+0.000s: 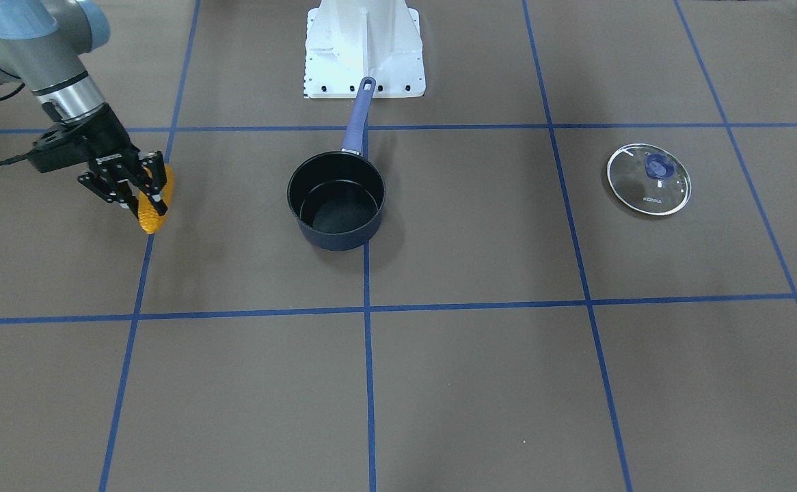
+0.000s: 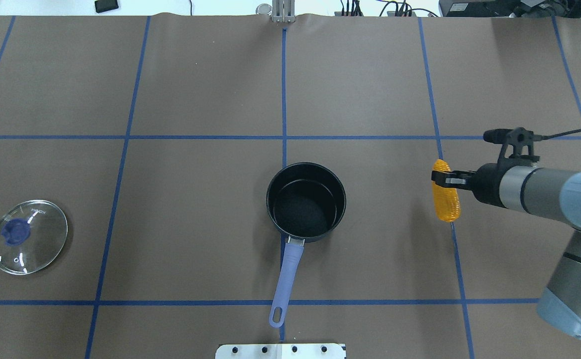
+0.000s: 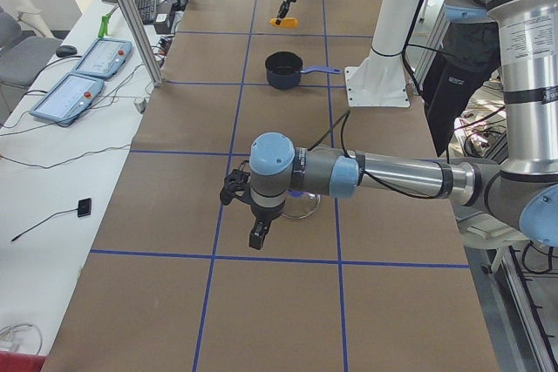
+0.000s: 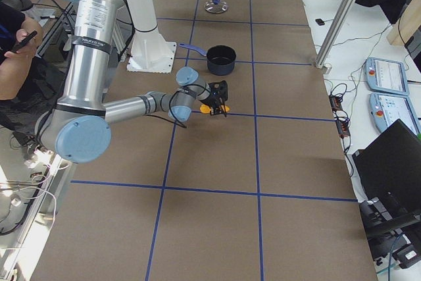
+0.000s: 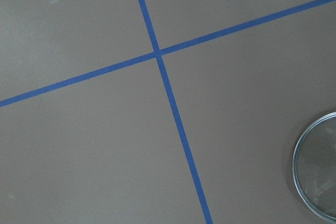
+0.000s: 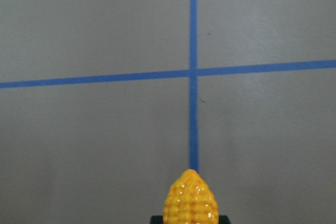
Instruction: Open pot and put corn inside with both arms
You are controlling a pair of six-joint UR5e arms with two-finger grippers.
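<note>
We see a table [image 1: 480, 383] covered in brown paper, marked into large squares by blue tape lines [image 1: 369, 396]. Along the operators' side runs a white bench [image 3: 52, 172]. On it two teach pendants [image 3: 103, 57] lie side by side (screens up), with a mouse [image 3: 67, 50] just beside them, a keyboard [image 3: 145, 2] farther along and a small black device [image 3: 84, 208] nearer us. A metal post [image 3: 131, 19] rises at the table's edge. At the opposite side we make out a person [image 3: 458, 84] in dark clothes.
</note>
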